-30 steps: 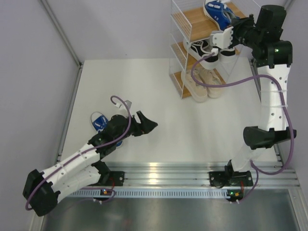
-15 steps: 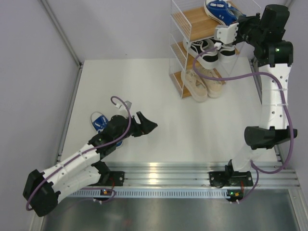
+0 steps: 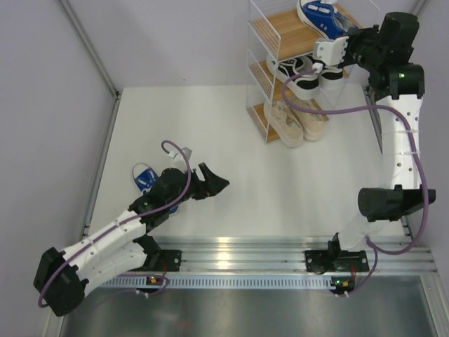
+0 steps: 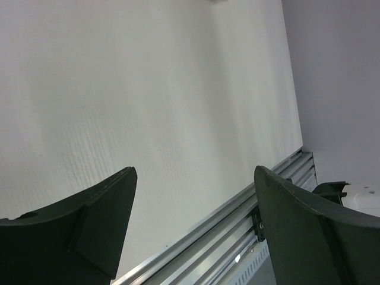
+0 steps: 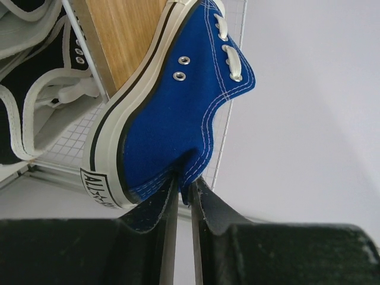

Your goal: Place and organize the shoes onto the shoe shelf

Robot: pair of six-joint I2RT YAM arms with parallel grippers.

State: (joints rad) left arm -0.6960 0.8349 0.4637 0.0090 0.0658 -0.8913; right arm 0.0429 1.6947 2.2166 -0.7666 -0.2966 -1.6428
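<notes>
Fingers [image 5: 214, 209] of the right gripper [image 5: 184, 185] are letting go of the heel of a blue sneaker [image 5: 172, 119] lying ahead on the shoe shelf [image 3: 261, 43], top tier. The left gripper [image 4: 195, 176] is hovering, jaws apart, with the second blue sneaker [image 3: 144, 175] behind it.

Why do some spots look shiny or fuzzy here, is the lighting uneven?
Top view: soft, even light, with a glare patch on the metal rail at the near edge. Left wrist view: evenly lit table; the fingers of the left gripper loom dark and slightly soft. Right wrist view: the blue shoe is sharp, stitching clear; the right gripper is almost black.
</notes>
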